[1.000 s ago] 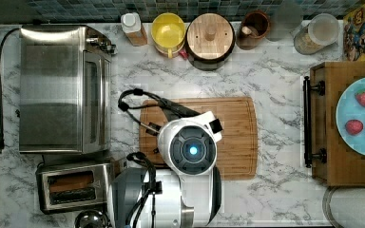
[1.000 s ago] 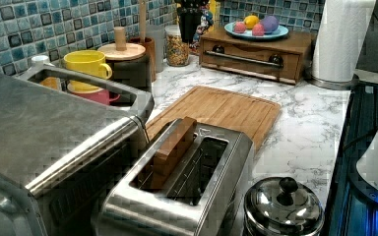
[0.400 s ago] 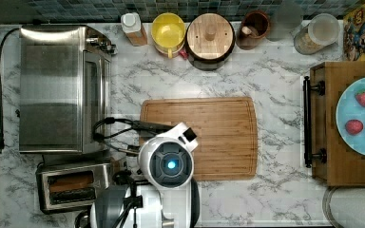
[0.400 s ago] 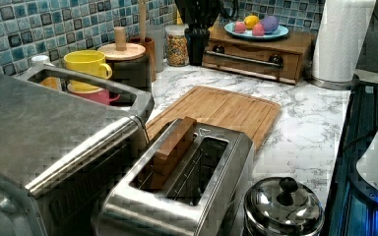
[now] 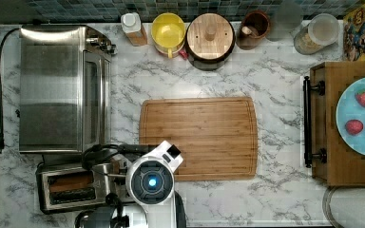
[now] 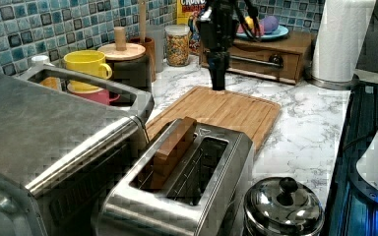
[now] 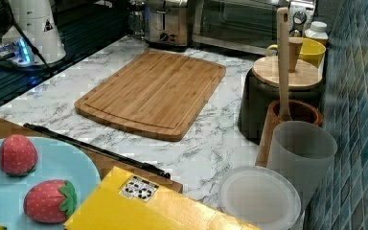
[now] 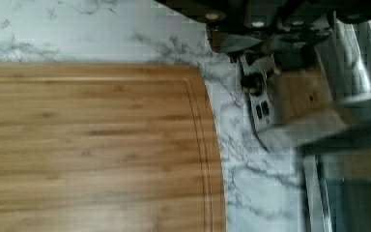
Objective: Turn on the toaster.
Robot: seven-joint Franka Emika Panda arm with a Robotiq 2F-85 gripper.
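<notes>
Left view, nearest: small boxy brushed-steel toaster (image 6: 192, 196) with two long dark slots, stood on the veined white marble counter (image 6: 305, 128). Held a brown wooden slab (image 6: 174, 145) upright in the slot nearer the big ribbed-steel toaster oven (image 6: 44, 137), just beside. Ran lengthwise toward the flat rectangular bamboo cutting board (image 6: 226, 108); in the top view, lay long axis left to right at the top view's lower left, short end facing the board. Showed its knobbed end face in the right view. Beside it, a domed polished steel pot lid (image 6: 283, 211) with a black knob. Farther off, hung the dark gripper (image 6: 219, 83) above the board; could not tell whether spread or pressed together. Beyond, a glossy yellow mug (image 6: 86, 64) against the blue tiles.
</notes>
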